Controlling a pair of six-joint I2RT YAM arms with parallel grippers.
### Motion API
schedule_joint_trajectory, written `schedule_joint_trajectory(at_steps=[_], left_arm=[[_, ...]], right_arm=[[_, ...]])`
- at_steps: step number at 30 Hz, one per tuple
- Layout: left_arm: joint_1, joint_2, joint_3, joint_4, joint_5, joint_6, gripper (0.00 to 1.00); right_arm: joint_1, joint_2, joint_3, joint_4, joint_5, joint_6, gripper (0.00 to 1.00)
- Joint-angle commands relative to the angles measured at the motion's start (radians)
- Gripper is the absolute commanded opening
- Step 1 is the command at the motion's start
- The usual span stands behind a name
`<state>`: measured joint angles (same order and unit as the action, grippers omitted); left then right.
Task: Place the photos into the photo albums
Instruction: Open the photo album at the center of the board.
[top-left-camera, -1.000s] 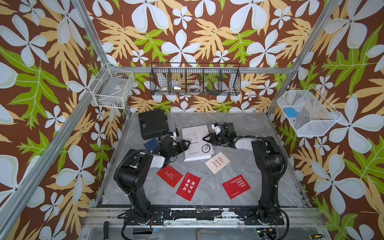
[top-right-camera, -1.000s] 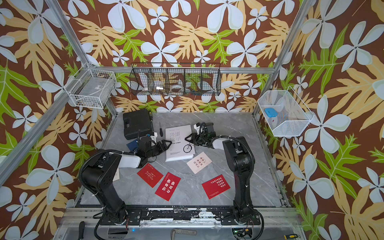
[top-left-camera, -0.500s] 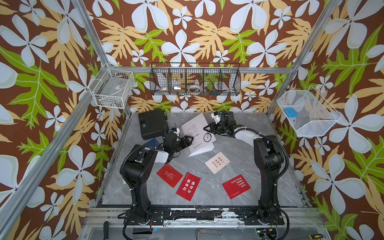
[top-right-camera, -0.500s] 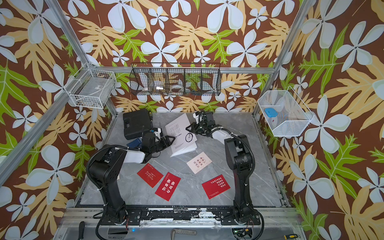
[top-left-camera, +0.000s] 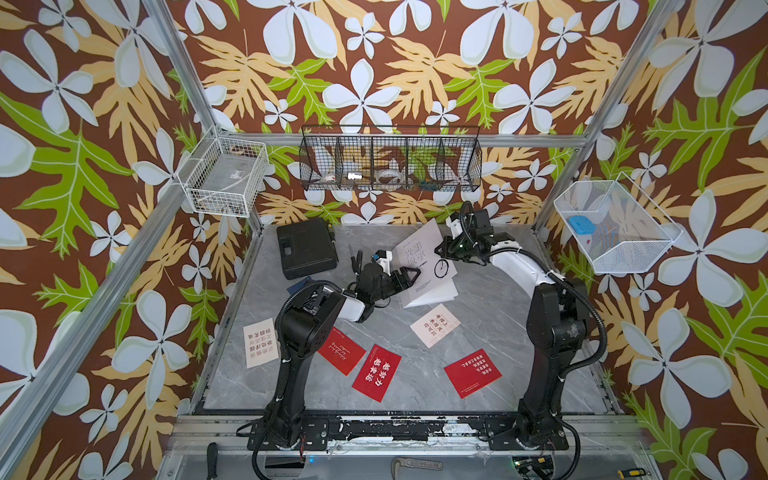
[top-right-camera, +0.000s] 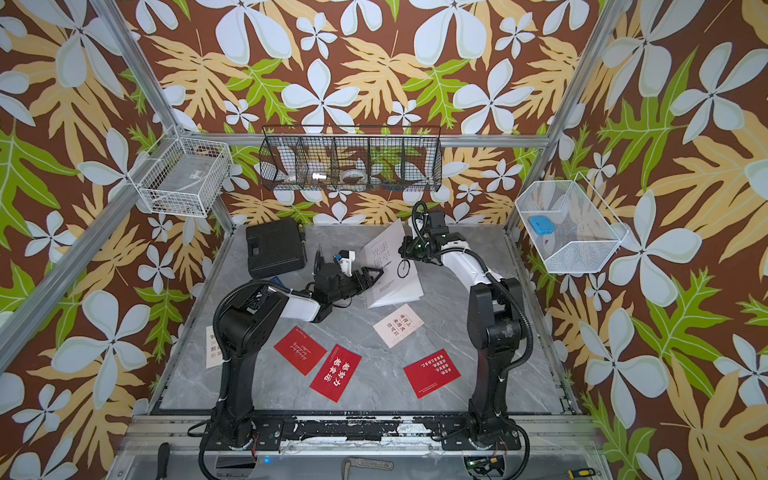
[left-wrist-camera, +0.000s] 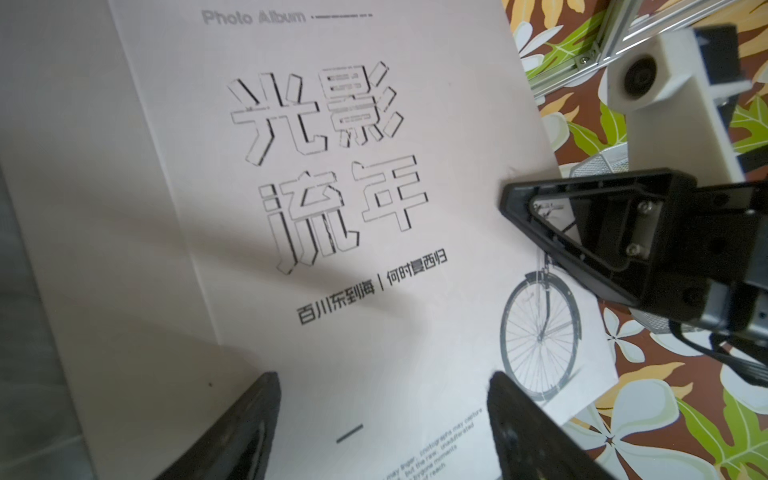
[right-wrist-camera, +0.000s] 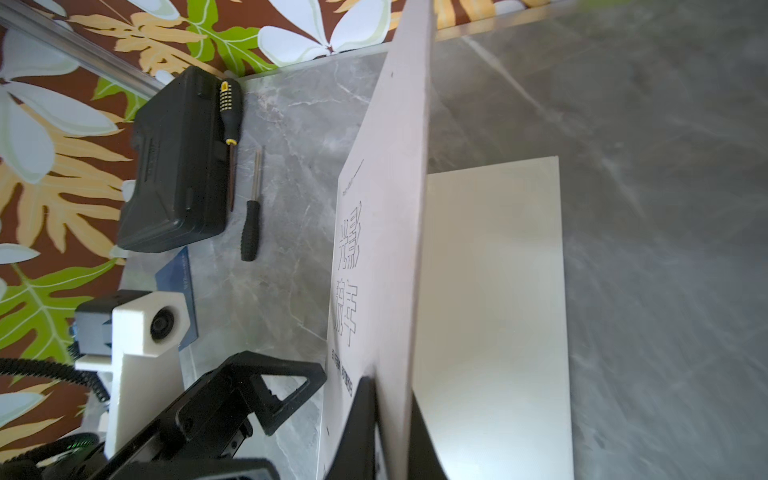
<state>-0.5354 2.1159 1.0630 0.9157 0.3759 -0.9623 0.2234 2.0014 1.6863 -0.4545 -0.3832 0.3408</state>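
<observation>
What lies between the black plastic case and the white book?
Right wrist view: a yellow-black screwdriver beside the black plastic case, and a small black screwdriver.

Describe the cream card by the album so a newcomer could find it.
Find the white album, cover raised, at the back of the grey table. Right in front of it lies a cream card with dark text. The red cards lie nearer the front, and the other cream card sits at the left edge.
</observation>
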Motion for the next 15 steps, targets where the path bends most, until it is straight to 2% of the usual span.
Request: schedule_joint_trajectory(at_steps=[1, 6, 10, 12, 15], left_arm=[[0.003, -0.044, -0.025, 0.026, -0.055, 0.013, 0.82], [0.021, -0.19, -0.076, -0.23, -0.187, 0.134, 0.81], [0.029, -0.376, -0.18, -0.455, -0.421, 0.198, 0.8], [0.04, -0.431, -0.2, -0.535, -0.465, 0.238, 0.81], [0.063, -0.44, -0.181, -0.608, -0.453, 0.271, 0.81]], right_arm=[[0.021, 0.021, 0.059, -0.216, 0.295, -0.075, 0.0], [0.097, 0.038, 0.157, -0.294, 0.431, -0.046, 0.0], [0.186, 0.091, 0.293, -0.409, 0.596, -0.02, 0.0], [0.232, 0.137, 0.37, -0.476, 0.713, -0.005, 0.0], [0.259, 0.192, 0.423, -0.519, 0.752, 0.015, 0.0]])
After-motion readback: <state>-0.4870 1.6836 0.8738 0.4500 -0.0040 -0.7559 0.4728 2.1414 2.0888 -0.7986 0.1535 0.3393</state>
